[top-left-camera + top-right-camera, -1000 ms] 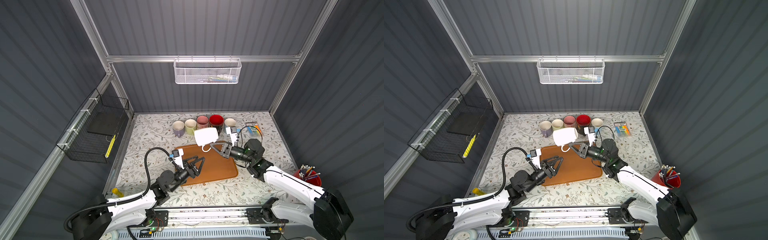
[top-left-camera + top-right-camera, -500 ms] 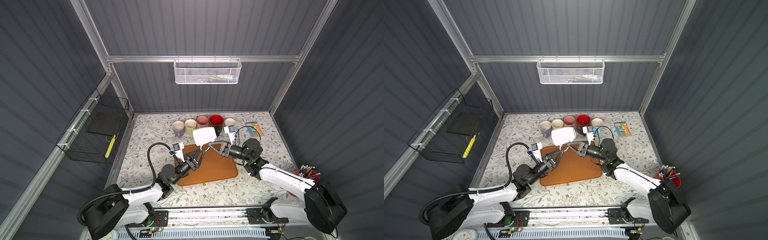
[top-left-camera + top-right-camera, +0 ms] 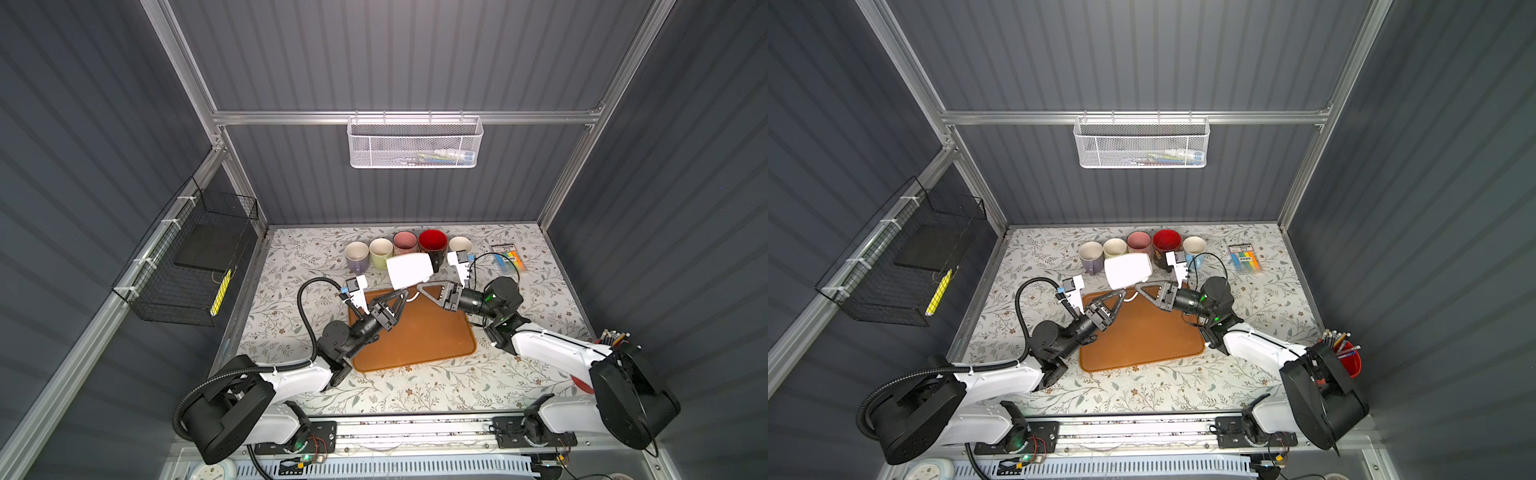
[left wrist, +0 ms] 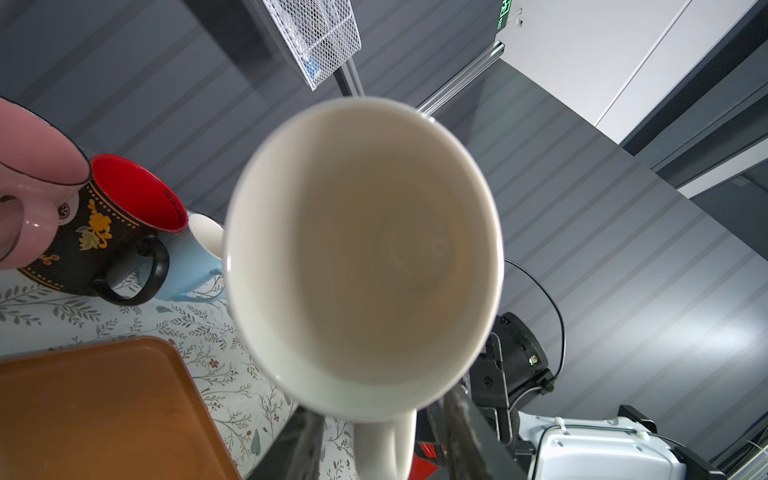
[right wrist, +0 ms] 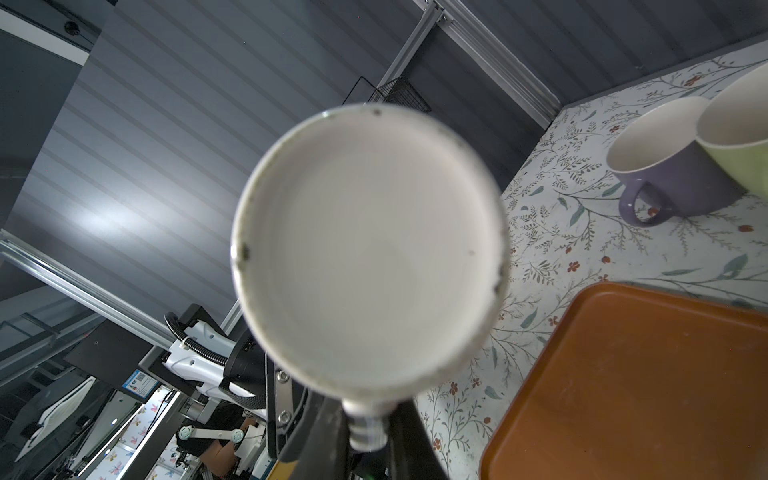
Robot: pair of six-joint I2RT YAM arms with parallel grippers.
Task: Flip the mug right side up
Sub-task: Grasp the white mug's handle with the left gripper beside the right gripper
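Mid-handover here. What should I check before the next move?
1. Right tool clamped on the handle of the white mug: ok.
2. Left tool gripping the handle: not ok, jaws flank it with gaps.
3. Mug upright: not ok, on its side, mouth toward the left arm.
4. Mug lifted off orange tray: ok.
5. Clearance from red-lined mug behind: cannot tell.

I can read almost nothing here. Small dark print (image 4: 173, 203) runs inside the rim of the red mug (image 4: 133, 187) in the far row, too fine to make out. A green sign (image 4: 504, 14) and a blue label (image 5: 139, 380) with a square code are illegible too.
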